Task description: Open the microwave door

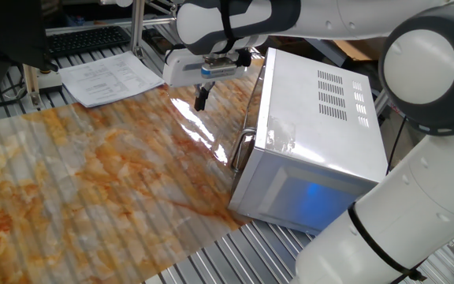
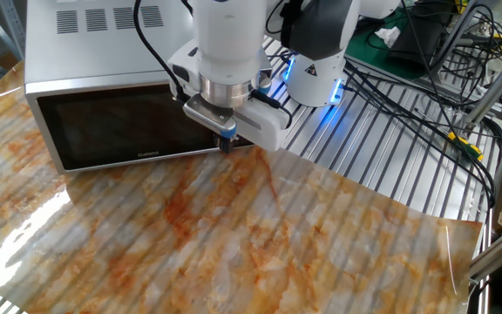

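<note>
The white microwave (image 1: 321, 118) stands at the right of the table. Its door (image 2: 120, 126), with a dark window, is closed. The curved silver bar handle (image 1: 243, 150) shows at the near end of the door in one fixed view; I cannot make it out in the other. My gripper (image 1: 201, 99) points down with its fingers together and holds nothing. It hangs well above the mat, in front of the end of the door far from the handle. In the other fixed view the gripper (image 2: 226, 145) is at the door's lower right corner.
An orange marbled mat (image 1: 93, 173) covers the table. Papers (image 1: 109, 79) and a keyboard (image 1: 85, 39) lie at the back left. The robot base (image 2: 316, 61) and cables (image 2: 425, 78) are to the right of the microwave.
</note>
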Controlling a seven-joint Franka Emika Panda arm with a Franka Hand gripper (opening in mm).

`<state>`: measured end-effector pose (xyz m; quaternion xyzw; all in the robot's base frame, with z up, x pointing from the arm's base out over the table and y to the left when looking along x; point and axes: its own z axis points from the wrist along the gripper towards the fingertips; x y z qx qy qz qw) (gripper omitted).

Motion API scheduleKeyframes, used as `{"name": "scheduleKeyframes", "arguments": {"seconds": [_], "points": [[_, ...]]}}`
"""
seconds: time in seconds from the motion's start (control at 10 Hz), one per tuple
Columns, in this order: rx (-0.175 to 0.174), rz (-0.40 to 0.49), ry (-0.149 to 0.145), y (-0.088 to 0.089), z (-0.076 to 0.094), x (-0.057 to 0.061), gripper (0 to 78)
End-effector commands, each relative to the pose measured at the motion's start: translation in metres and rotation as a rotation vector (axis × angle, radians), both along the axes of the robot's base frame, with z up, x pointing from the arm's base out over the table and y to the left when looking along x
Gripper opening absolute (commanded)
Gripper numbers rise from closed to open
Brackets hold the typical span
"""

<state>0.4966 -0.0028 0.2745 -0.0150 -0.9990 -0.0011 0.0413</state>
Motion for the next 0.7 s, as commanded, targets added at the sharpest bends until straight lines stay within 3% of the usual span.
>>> {"name": "scheduleKeyframes", "arguments": {"seconds": [0.1, 0.4, 0.7], "points": [[-0.005, -0.025, -0.003, -0.0002, 0.0011, 0.0005, 0.0], [-0.003, -0.054, -0.009, -0.0002, 0.0011, 0.0005, 0.0], [-0.011, -0.136, 0.014, -0.0002, 0.0011, 0.0005, 0.0]]}}
